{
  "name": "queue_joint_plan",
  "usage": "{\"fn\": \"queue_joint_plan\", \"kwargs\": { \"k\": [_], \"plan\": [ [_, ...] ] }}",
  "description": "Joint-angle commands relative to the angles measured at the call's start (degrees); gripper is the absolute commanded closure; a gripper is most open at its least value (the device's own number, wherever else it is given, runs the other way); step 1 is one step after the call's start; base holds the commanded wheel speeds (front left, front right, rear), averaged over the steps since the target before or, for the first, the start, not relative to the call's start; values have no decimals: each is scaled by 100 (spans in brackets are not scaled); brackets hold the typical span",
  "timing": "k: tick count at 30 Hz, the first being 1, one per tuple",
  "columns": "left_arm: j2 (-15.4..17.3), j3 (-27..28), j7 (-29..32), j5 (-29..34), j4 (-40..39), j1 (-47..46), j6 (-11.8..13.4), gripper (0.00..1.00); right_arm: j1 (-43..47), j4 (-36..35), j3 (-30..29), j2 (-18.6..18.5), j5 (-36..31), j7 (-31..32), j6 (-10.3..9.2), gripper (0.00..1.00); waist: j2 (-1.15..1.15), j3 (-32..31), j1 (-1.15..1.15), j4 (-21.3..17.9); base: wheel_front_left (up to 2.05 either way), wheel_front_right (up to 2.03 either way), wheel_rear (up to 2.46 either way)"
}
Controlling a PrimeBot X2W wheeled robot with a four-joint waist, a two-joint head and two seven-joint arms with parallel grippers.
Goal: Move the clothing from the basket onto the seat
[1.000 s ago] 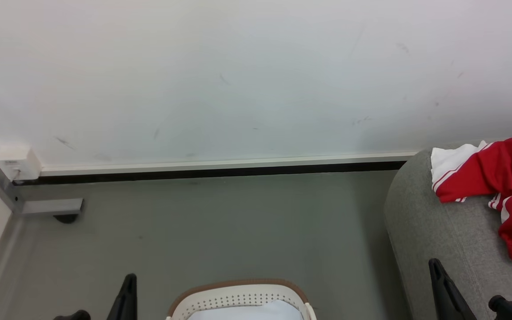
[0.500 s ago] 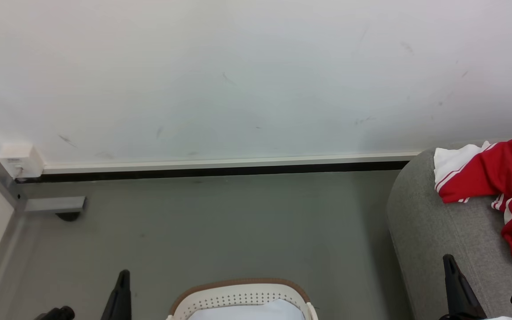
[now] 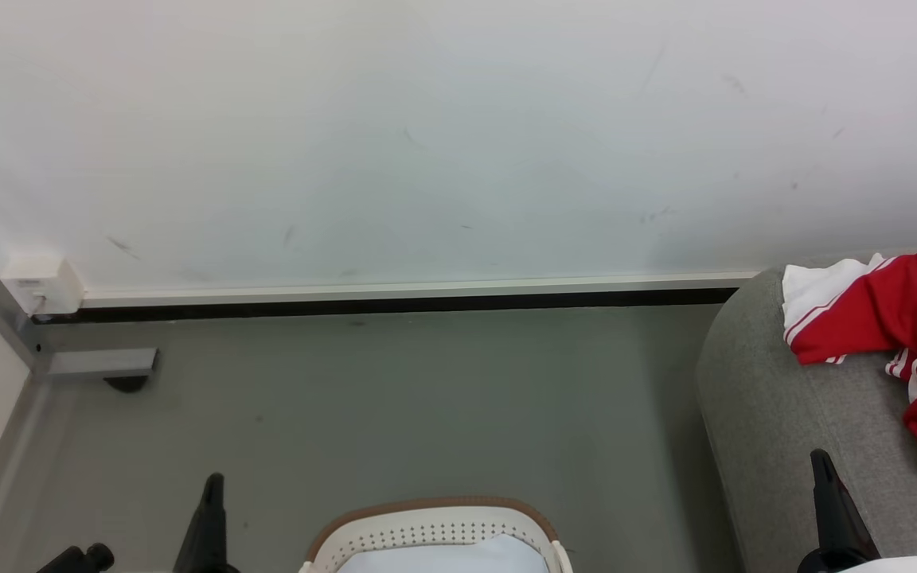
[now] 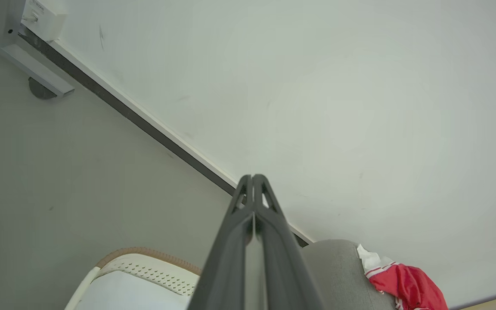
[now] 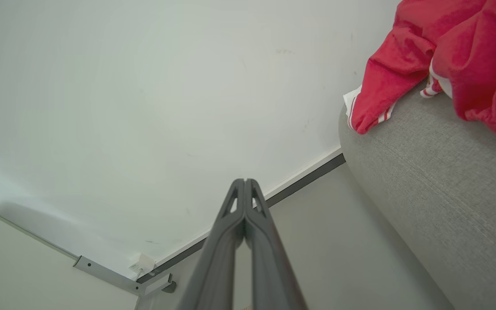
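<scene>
**Arms pulling back, red clothes on the seat**

Over the last second both grippers have edged slightly up and outward in the head view. The left gripper (image 4: 253, 178) has slid up and outward at 7 o'clock, and the right gripper (image 5: 245, 183) has slid up and outward at 5 o'clock. The whole picture has also drifted a little, so we put part of that down to the head camera moving. The clothing (image 3: 896, 306) lies as it did, in the same folds.

In each wrist view the jaws are pressed together along their length, with nothing between them.

The clothing is at 3 o'clock in the head view, draped over the rounded back edge of the seat (image 3: 777, 414). Its white panel is toward the wall (image 3: 427, 143), and the red bulk runs off the frame. The basket (image 3: 435, 529) stands on the floor (image 3: 427, 398) at 6 o'clock, well apart from the clothes, with its far rim and perforated wall in sight. Inside it we see a pale surface, and we cannot tell whether that is fabric or the basket's bottom.

We judge that the drop-off is finished and the arms are retreating. What is left is to check the basket for anything that remains.
</scene>
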Motion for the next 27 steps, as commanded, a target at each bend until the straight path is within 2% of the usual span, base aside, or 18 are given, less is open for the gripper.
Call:
{"fn": "queue_joint_plan", "kwargs": {
  "k": [1,27],
  "plan": [
    [21,44,37,-201,-42,-134,-24,100,-148,-46,-55,1,164,27,-4,100,0,1,0,3,0,0,0],
    [5,226,513,-1898,61,-350,-75,100,-297,47,-345,38,1734,433,-7,100,0,30,0,82,0,0,0]
  ]
}}
